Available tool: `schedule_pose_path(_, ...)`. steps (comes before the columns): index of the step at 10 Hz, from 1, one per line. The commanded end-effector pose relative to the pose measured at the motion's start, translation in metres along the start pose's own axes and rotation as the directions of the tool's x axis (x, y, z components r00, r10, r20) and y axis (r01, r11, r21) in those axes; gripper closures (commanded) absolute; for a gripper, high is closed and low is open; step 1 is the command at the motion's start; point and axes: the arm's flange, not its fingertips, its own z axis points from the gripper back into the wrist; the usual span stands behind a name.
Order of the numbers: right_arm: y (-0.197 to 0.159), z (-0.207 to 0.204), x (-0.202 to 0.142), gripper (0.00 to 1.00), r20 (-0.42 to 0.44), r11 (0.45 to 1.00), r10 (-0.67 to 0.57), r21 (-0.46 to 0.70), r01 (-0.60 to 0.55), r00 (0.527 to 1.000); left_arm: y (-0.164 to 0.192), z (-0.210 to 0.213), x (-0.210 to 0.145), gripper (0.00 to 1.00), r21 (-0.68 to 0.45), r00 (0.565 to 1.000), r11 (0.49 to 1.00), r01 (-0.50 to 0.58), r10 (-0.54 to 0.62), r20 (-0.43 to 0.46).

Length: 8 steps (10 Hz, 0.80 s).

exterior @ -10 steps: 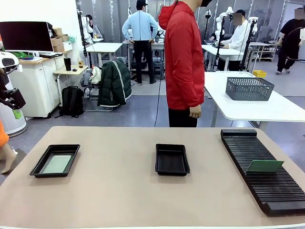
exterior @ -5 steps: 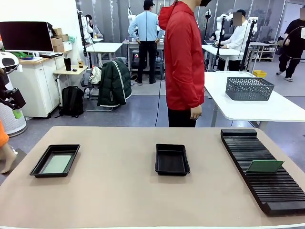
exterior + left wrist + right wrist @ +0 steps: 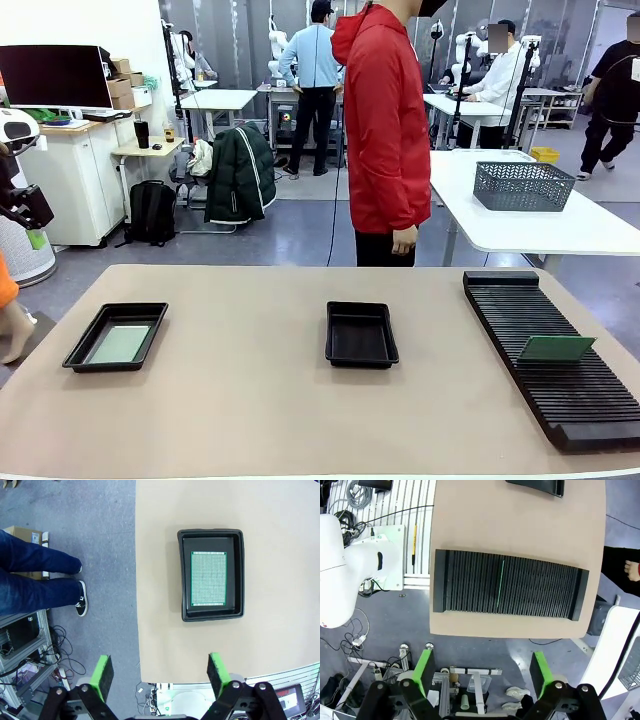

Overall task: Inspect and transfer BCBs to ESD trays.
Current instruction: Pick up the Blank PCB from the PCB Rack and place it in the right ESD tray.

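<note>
At the left end of the tan table [image 3: 250,410] sits the left ESD tray [image 3: 82,347], and one BCB [image 3: 120,344] lies flat on its floor. From the front that board looks pale grey-green. The left wrist camera looks straight down on the same tray [image 3: 185,580], and there the board [image 3: 208,577] is a bright green rectangle with a fine dotted grid, square to the tray walls. That view also takes in grey floor beside the table and a bystander's legs in jeans [image 3: 35,572]. The left gripper [image 3: 160,671] hangs high over the table's edge, its green pads spread wide apart and gripping nothing.

In the middle of the table is the middle ESD tray [image 3: 361,309], black, with a bare floor. A person in a red jacket [image 3: 385,130] stands at the far side behind it, one hand [image 3: 404,240] hanging at the hip.

At the right end lies the long black slotted rack [image 3: 560,400]. A second BCB [image 3: 556,348] stands upright in one of its slots, and the front view shows its green face. From the right wrist camera, looking down on the rack [image 3: 540,592], that board [image 3: 500,582] is seen edge-on as a thin green line along the ribs. The right gripper [image 3: 481,667] hovers well above the floor just off the table, jaws wide open and holding nothing.
</note>
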Motion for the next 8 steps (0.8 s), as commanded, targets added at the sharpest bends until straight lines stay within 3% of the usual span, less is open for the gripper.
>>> schedule_pose_path(1, -0.006, -0.015, 0.005, 0.0, -0.002, 1.0, 0.008, -0.017, -0.008, 1.0, -0.001, 0.0, -0.001, 0.0, 0.0, 1.0, 1.0, -0.001, 0.001, 0.005)
schedule_pose_path(5, -0.01, -0.072, 0.01, 0.0, 0.014, 0.999, 0.022, -0.034, -0.021, 1.0, -0.001, 0.0, -0.001, 0.0, 0.0, 1.0, 1.0, -0.001, 0.001, 0.005)
schedule_pose_path(8, -0.006, -0.128, 0.012, 0.0, -0.023, 0.997, 0.046, -0.056, -0.047, 0.999, -0.001, 0.0, -0.001, 0.0, 0.0, 1.0, 1.0, -0.001, 0.001, 0.005)
